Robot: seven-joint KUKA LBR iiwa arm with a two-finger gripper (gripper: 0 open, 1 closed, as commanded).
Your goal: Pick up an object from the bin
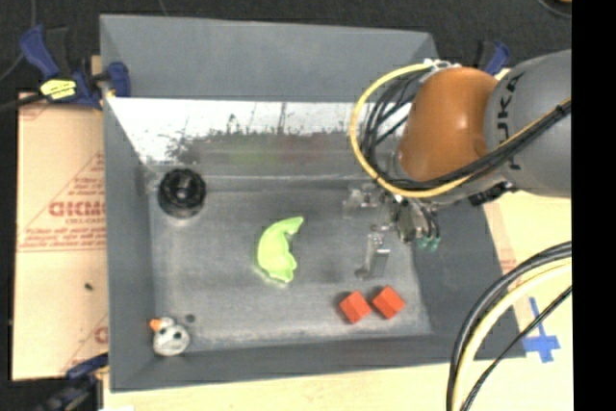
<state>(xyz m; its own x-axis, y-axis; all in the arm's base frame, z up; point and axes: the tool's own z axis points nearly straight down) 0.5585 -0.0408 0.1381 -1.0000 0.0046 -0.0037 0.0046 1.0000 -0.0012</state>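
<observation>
My gripper (pixel 372 244) hangs low over the right part of the bin floor, below the arm's orange cover. Two small orange-red blocks (pixel 371 305) lie side by side just in front of it, near the front right corner. A lime-green soft, curved thing (pixel 277 250) rests on the floor to the gripper's left, in the middle of the bin. Neither the blocks nor the green thing is touched by the gripper.
A black round cap-like thing (pixel 181 191) sits at the back left of the floor. A small white and orange toy (pixel 169 336) lies in the front left corner. The arm and its cables cover the bin's back right part.
</observation>
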